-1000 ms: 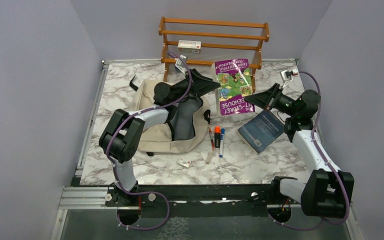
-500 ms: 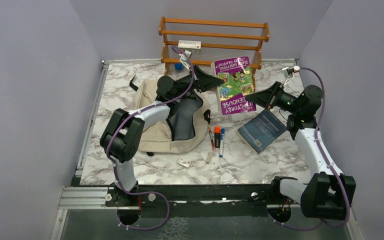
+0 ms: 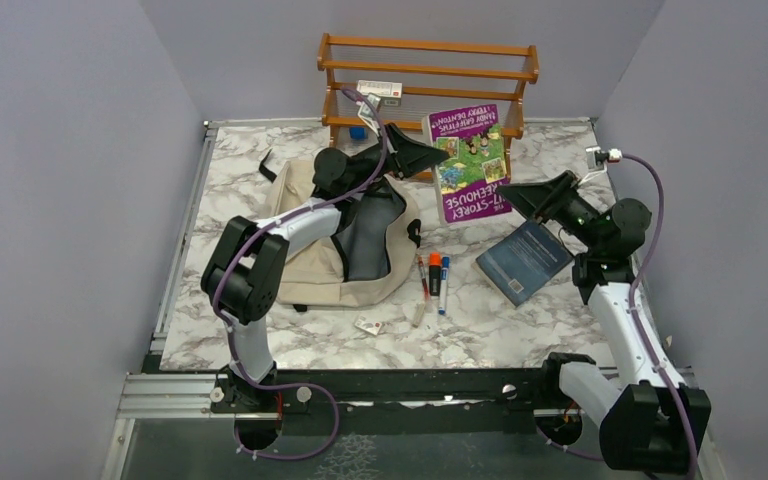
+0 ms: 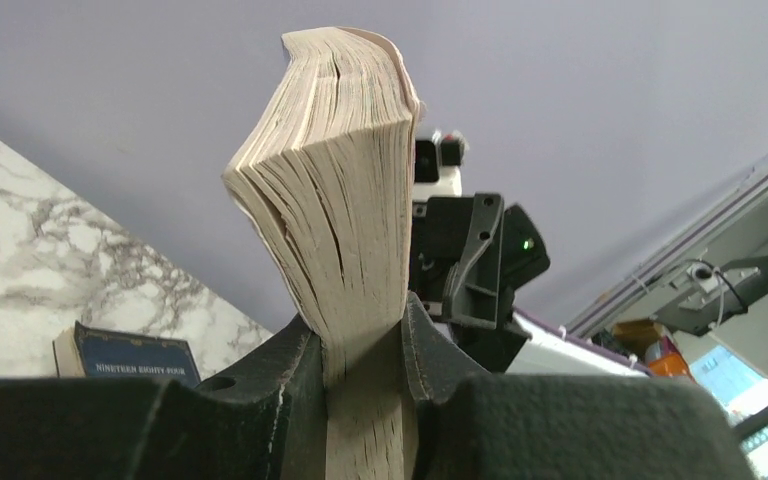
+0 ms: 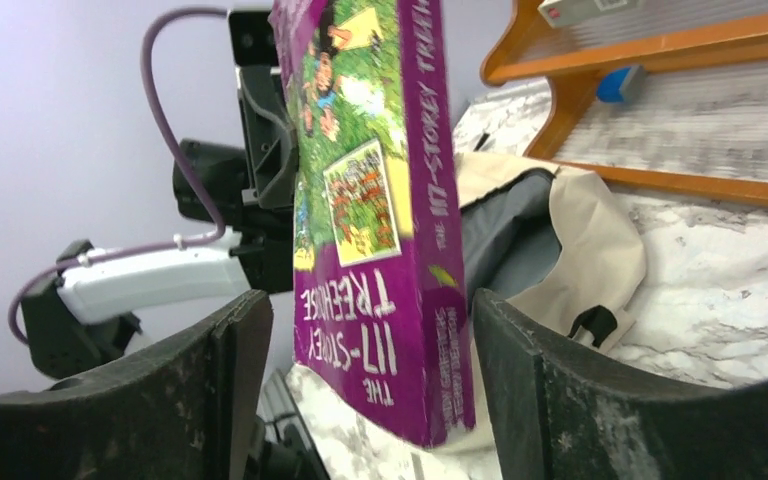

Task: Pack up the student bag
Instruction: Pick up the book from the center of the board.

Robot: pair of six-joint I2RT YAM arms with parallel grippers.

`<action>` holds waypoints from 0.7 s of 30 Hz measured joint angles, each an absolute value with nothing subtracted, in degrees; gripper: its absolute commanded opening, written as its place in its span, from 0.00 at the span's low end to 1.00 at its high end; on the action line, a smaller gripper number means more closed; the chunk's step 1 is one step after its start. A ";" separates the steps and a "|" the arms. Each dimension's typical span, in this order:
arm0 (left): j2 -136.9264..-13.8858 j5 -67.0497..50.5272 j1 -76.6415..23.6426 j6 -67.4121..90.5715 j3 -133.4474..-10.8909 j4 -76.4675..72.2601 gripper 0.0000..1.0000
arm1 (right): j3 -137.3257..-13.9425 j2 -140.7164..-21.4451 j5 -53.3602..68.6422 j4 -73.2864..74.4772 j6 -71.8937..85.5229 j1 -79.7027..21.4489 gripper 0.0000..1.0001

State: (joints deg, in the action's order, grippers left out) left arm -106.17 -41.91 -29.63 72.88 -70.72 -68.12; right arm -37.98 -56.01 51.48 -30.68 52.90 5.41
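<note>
A purple paperback book [image 3: 468, 160] hangs tilted above the table, in front of the rack. My left gripper [image 3: 438, 155] is shut on its left edge; in the left wrist view the jaws [image 4: 365, 350] squeeze the cream page block [image 4: 335, 180]. My right gripper [image 3: 508, 192] is open at the book's lower right corner. In the right wrist view its fingers [image 5: 215, 390] stand apart on either side of the purple cover [image 5: 380, 250] without touching it. The cream student bag [image 3: 305, 270] lies open under the left arm, its grey lining showing [image 5: 590, 240].
A wooden rack [image 3: 430, 75] with a small white box [image 3: 378, 90] stands at the back. A dark blue book [image 3: 525, 260] lies flat at the right. Several pens [image 3: 435, 275] lie beside the bag, with a small item [image 3: 368, 326] in front of them.
My left gripper has closed on the purple book's edge. My right gripper has opened and drawn back slightly. The book has lifted and tilted toward the left.
</note>
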 measured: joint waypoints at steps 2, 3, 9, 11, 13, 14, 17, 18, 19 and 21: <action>-106.17 -40.21 -29.45 73.30 -70.74 -68.95 0.00 | -35.97 -55.64 48.80 -34.20 55.94 5.34 0.82; -106.17 -39.20 -29.36 73.58 -70.78 -69.63 0.00 | -35.22 -55.86 47.42 -35.86 57.54 5.32 0.82; -106.19 -33.50 -29.10 76.38 -73.71 -75.72 0.00 | -34.30 -58.43 40.56 -43.94 64.51 4.62 0.85; -106.21 -32.08 -29.10 76.77 -75.55 -77.62 0.00 | -34.92 -59.77 38.54 -46.61 66.37 3.53 0.85; -106.34 -31.14 -29.10 76.97 -76.95 -78.98 0.00 | -36.18 -61.73 36.77 -49.93 68.18 1.69 0.85; -106.67 -30.50 -29.08 76.97 -77.71 -79.66 0.00 | -36.88 -62.83 36.05 -51.68 68.99 0.62 0.85; -107.77 -29.02 -29.15 76.99 -79.59 -80.51 0.00 | -38.81 -66.70 34.24 -57.34 71.24 -3.14 0.85; -107.83 -28.75 -29.15 76.99 -79.66 -80.55 0.00 | -39.35 -68.10 33.78 -59.24 71.92 -4.29 0.84; -108.20 -28.45 -29.23 76.97 -80.03 -80.62 0.00 | -39.83 -69.49 33.41 -61.04 72.47 -5.39 0.83; -108.57 -27.79 -29.41 76.97 -80.14 -80.68 0.00 | -40.71 -72.36 32.42 -64.58 73.58 -7.44 0.78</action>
